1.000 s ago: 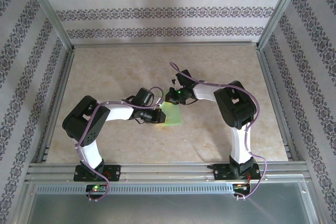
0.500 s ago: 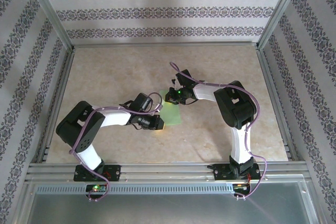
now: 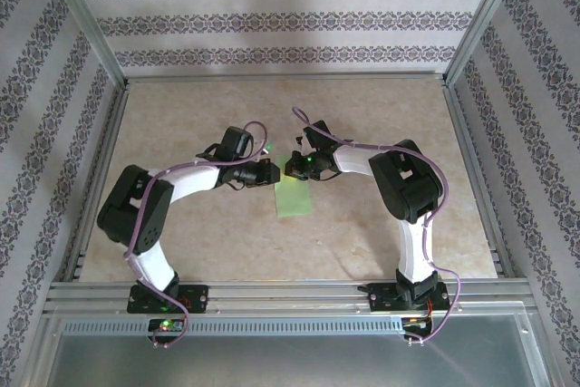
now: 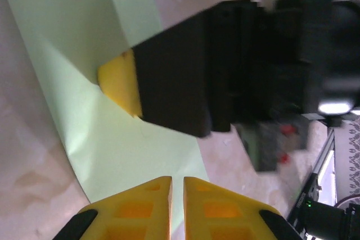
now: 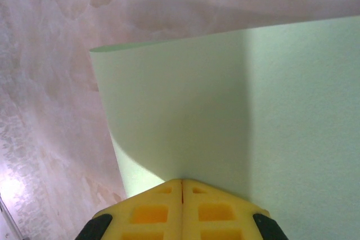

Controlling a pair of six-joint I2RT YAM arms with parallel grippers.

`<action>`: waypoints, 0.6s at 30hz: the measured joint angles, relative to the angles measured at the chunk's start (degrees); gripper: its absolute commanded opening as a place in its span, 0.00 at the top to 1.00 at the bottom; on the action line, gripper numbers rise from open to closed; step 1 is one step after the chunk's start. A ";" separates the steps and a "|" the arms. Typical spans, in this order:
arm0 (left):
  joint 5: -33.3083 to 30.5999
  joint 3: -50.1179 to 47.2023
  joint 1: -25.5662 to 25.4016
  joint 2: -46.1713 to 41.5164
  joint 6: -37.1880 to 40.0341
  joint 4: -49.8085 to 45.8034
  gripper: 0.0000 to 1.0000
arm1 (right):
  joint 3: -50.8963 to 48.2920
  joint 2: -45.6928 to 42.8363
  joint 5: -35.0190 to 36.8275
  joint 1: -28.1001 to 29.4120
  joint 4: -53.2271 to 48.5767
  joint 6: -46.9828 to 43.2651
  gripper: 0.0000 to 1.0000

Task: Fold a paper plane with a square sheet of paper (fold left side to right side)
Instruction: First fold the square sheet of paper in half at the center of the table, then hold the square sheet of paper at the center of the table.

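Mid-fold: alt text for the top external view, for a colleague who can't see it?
A light green sheet of paper lies near the middle of the beige table. Both arms reach in to its far end, the left gripper at its far left corner and the right gripper over its far edge.

Left gripper [image 3: 269, 175] moves off near-left part of green paper [image 3: 293, 198] toward tabletop's far edge. Now sits just beside paper's far-left corner, close to right gripper [image 3: 296, 168]. Left forearm, earlier roughly level with near edge, now angles toward far edge. Paper's left part, earlier bright green and partly under left gripper, now lies uncovered as pale, flat, narrow strip.
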 measured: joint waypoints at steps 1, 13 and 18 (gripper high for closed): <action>-0.02 0.79 0.00 1.70 0.00 0.07 0.87 | 0.00 0.00 0.00 0.00 0.00 0.00 1.00; -0.81 1.77 -0.20 9.01 -0.07 0.35 0.87 | 0.00 0.00 -0.04 0.00 0.00 -0.22 1.00; -1.51 1.84 -0.48 9.01 -0.07 0.31 0.87 | 0.02 0.00 -0.13 0.00 -0.02 -0.17 0.99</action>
